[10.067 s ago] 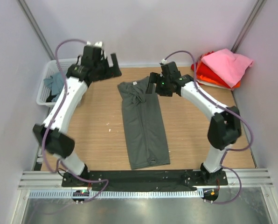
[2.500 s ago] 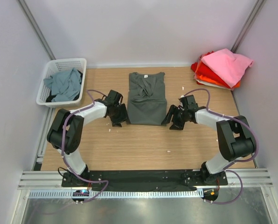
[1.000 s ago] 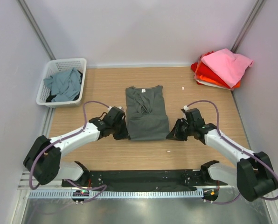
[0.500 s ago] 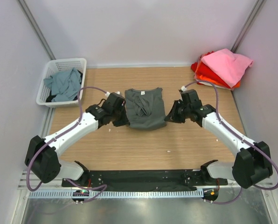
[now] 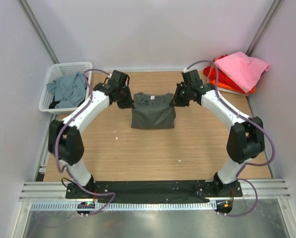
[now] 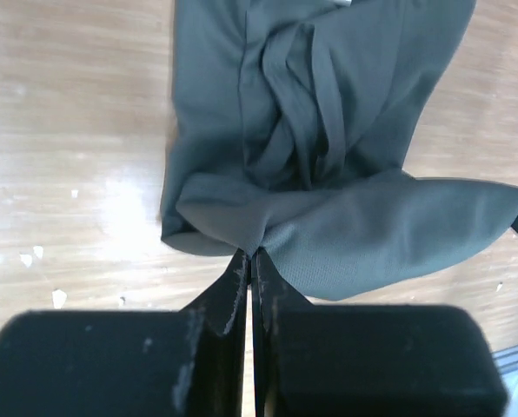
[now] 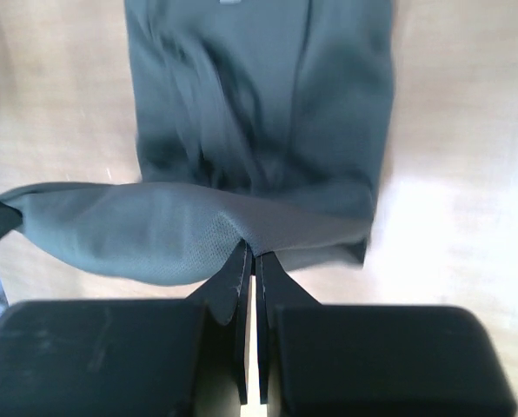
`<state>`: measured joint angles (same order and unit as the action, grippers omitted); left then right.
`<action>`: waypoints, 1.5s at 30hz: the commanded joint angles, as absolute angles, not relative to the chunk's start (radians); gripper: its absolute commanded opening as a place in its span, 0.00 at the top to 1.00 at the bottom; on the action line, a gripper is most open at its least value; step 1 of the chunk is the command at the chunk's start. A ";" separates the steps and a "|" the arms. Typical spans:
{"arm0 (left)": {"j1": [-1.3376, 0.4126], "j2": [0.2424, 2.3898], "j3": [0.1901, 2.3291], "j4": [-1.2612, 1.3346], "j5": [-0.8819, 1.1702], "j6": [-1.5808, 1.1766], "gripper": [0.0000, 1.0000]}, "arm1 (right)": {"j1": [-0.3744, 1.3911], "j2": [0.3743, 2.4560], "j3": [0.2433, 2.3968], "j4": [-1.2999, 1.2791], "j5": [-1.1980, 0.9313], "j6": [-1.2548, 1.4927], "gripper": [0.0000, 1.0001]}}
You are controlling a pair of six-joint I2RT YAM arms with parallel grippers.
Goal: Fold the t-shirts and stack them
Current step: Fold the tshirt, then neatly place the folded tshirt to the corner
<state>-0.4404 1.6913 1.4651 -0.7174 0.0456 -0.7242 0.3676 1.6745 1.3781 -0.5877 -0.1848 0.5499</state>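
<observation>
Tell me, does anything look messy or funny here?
Yes. The grey shirt has a twisted bunch of cloth down its middle, so it isn't lying flat. The teal shirt sits crumpled in the basket, not folded yet.

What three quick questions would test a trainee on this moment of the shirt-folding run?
1. True or false: the left jaws and the right jaws are each shut on an edge of the dark grey t-shirt.
2. Which colour tops the stack in the far right corner? A pink, B green, C black.
3. Fill in: the teal-grey t-shirt lies in the white ____.

Key: 1 true; 2 A; 3 basket.
</observation>
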 commanded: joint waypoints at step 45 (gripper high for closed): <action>-0.413 1.594 0.948 -0.344 0.176 -0.730 0.23 | 0.250 2.434 1.898 -0.322 -0.523 0.558 0.58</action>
<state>-0.4137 1.6562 0.9981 -0.4477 0.2298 -0.7082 0.2310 2.4084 1.9079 -0.3477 -0.5037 0.5358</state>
